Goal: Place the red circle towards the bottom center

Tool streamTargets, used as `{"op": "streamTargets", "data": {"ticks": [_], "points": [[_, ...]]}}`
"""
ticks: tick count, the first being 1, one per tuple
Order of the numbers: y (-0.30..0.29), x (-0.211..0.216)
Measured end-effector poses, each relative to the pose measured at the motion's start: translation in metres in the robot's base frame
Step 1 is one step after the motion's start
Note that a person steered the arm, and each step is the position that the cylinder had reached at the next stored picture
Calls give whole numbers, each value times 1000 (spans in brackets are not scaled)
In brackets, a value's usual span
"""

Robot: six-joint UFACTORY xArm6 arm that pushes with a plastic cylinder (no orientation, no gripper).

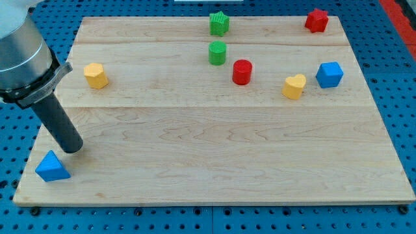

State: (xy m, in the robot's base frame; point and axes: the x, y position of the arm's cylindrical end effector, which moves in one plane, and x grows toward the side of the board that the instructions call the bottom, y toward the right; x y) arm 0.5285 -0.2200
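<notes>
Wooden counter (214, 175), blocks mostly along the view's top half. Red circle (242, 71) sits upper centre, just below-right of the green cylinder (217, 52), left of the yellow heart (294, 86). My tip (73, 147) is far off at the view's lower left, just above the blue triangle (52, 167), well apart from the red circle. No hand on this rig, only the rod, so no open or closed state to tell.
</notes>
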Motion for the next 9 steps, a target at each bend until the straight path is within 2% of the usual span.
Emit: {"op": "streamTargets", "data": {"ticks": [1, 3, 5, 9], "points": [[1, 0], [62, -19], [71, -20], [176, -138]]}}
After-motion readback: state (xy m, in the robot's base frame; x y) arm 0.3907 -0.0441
